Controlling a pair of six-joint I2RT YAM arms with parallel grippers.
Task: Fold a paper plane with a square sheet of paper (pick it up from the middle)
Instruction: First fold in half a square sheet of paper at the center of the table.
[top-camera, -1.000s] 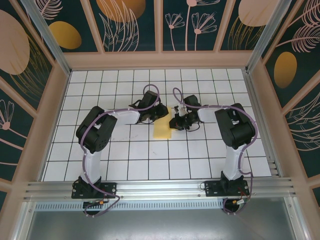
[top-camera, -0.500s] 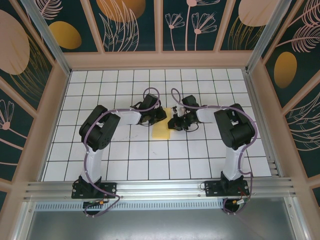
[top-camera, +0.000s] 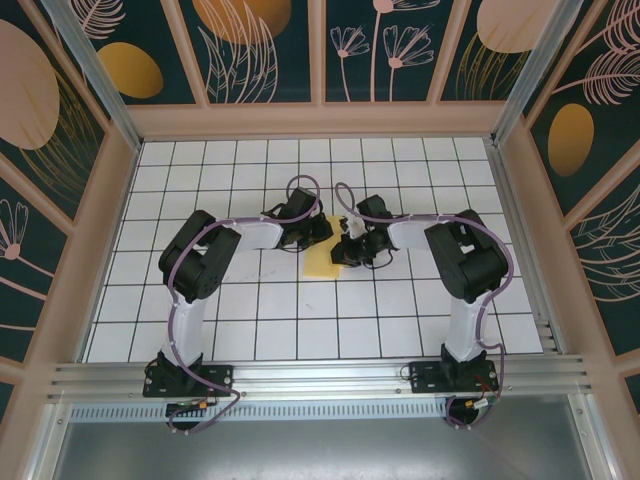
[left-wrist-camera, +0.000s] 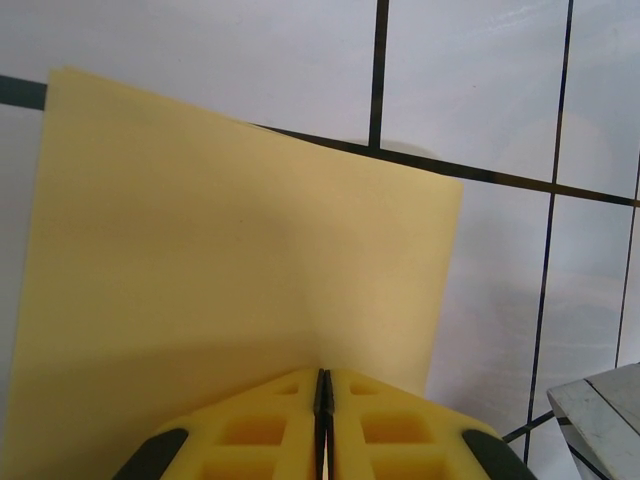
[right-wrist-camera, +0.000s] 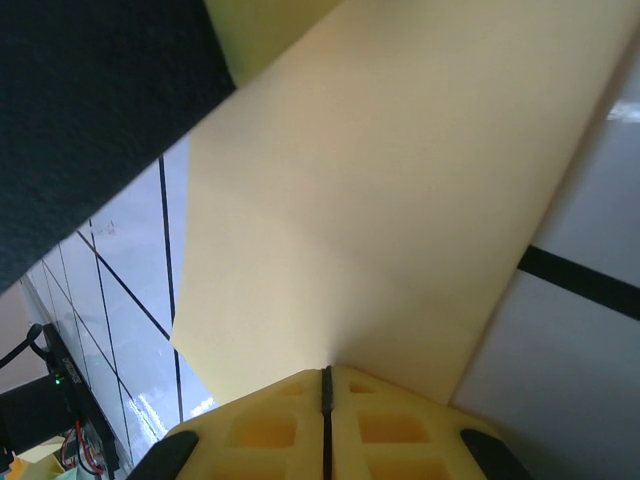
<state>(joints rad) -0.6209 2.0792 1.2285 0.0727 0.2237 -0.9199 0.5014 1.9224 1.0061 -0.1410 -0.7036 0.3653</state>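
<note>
— Top view: where is the square sheet of paper (top-camera: 322, 264) found?
— At the middle of the table (top-camera: 250, 300), lying under the left gripper (top-camera: 318, 232) and the right gripper (top-camera: 346, 250).
— Left wrist view?
— The jaws are seen slightly apart, with the sheet beneath them.
— Right wrist view?
— The jaws are shut on top of the sheet, not gripping it.

no readable text, labels, brand marks, numbers or signs in any camera view, nothing legible to report
</note>
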